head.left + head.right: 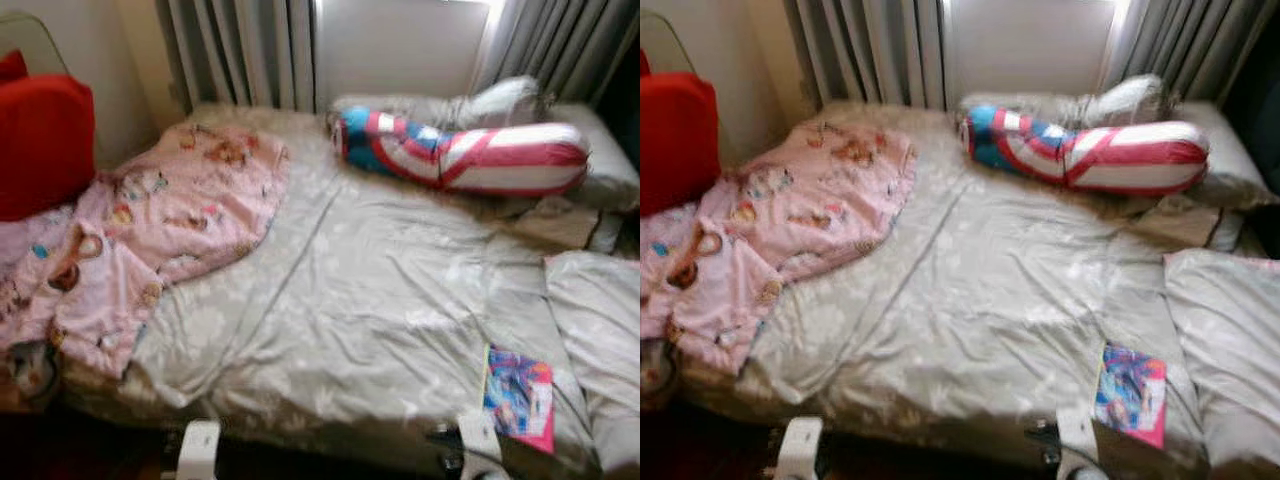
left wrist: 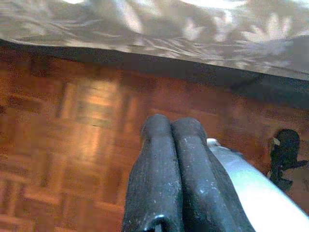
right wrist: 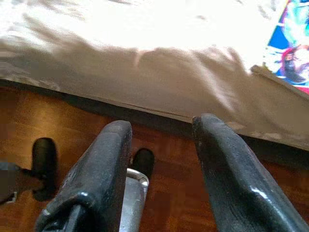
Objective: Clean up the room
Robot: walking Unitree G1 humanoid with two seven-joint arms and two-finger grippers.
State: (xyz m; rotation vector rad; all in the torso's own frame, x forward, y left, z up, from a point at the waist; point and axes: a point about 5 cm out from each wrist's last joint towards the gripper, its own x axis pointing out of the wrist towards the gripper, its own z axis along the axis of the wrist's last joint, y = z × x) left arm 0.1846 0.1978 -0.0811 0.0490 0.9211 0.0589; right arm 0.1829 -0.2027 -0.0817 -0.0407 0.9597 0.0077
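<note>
Left eye view shows one bed [image 1: 380,300] under a pale floral sheet, with one pink blanket [image 1: 150,240] bunched at left, one red, white and blue bolster [image 1: 470,152] at upper right, one colourful book [image 1: 518,397] at lower right, and one red cushion [image 1: 40,140] at the left edge. Grey curtains [image 1: 240,50] hang behind. Parquet floor [image 2: 72,145] lies below the bed edge. The left gripper [image 2: 171,126] hangs over it, fingers pressed together; the right gripper [image 3: 161,126], fingers spread, hangs near the book.
</note>
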